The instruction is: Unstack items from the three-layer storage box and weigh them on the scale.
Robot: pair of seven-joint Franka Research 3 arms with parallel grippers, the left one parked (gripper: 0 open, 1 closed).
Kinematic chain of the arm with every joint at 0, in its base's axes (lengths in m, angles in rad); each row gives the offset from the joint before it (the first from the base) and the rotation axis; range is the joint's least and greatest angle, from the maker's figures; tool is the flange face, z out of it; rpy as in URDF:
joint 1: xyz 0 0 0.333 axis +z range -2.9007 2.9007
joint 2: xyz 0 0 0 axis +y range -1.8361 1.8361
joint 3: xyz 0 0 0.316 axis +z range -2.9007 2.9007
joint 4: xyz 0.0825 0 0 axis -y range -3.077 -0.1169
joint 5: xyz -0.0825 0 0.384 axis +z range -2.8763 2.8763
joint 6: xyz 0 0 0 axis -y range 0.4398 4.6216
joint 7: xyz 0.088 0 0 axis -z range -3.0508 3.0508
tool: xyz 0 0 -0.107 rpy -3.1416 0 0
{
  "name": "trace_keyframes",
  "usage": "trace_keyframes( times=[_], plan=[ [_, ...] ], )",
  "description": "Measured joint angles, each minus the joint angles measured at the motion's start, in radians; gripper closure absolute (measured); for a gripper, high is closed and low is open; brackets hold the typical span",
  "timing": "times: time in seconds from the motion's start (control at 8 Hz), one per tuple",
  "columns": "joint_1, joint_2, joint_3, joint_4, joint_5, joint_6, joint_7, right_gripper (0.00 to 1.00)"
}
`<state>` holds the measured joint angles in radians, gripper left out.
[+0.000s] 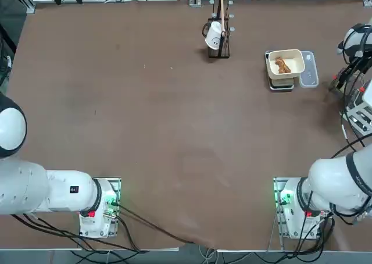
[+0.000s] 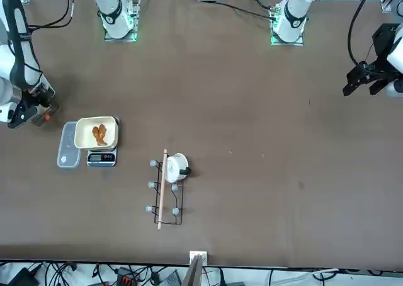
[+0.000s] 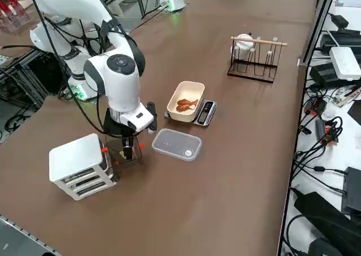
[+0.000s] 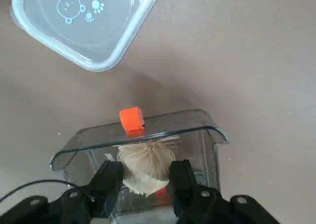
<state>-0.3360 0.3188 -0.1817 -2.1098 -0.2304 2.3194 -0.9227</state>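
The right gripper [image 4: 145, 177] is low inside a pulled-out clear drawer [image 4: 143, 135] of the storage box [image 3: 79, 166], fingers part open around a pale, fluffy lump [image 4: 145, 167]. Seen from the right side, the scale [image 3: 203, 119] sits toward 2 o'clock, past the clear lid [image 3: 176, 144].

Even, bright overhead light; all views sharp.
Soft short shadows on the brown desk [image 1: 174, 130]; green lamp glow at arm bases; mild glare on clear drawer [image 4: 148, 135].
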Motion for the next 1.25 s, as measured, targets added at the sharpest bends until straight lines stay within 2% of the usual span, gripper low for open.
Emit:
trace_keyframes(
  times=[0.25,0.38,0.5,0.62,0.88,1.25],
  plan=[
    [0.0,0.008,0.0,-0.001,0.001,0.015,0.0,0.36],
    [-0.001,0.015,0.0,-0.001,0.001,0.024,0.001,0.22],
    [-0.001,0.02,0.0,-0.001,0.001,0.028,0.001,0.18],
    [-0.003,0.024,0.0,-0.001,0.001,0.03,0.001,0.24],
    [-0.007,0.03,0.0,-0.001,0.002,0.032,0.001,0.24],
    [-0.014,0.031,0.0,-0.003,0.002,0.032,0.002,0.3]
  ],
)
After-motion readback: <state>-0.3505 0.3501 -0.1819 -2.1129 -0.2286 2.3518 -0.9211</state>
